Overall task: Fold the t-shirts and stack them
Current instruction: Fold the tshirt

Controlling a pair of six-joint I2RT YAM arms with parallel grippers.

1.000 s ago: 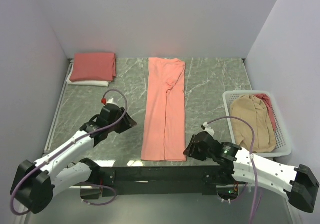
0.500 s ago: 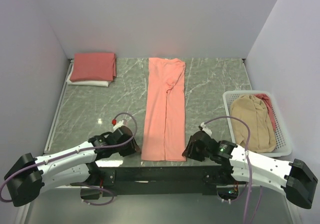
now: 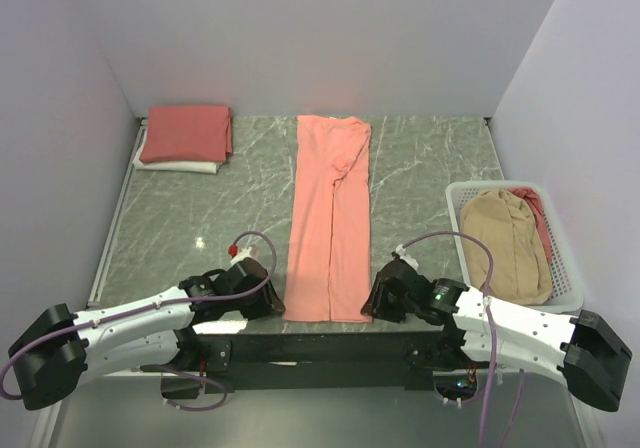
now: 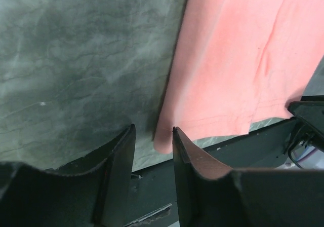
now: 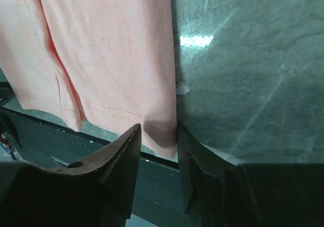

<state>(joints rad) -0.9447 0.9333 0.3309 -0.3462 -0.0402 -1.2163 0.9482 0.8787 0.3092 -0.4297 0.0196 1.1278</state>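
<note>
Both arms are low and stretched inward along the near edge. Left arm (image 3: 130,320) runs from its base at near left toward centre, forearm almost flat, left gripper (image 3: 274,306) pointing right. Right arm (image 3: 515,325) mirrors it from near right, right gripper (image 3: 368,308) pointing left. The grippers face each other, well apart, at about the same depth. Left wrist view: jaws parted, narrow gap, both fingers (image 4: 119,158) angled down, tips low. Right wrist view: same, jaws parted by a narrow gap. Neither pair is closed.
</note>
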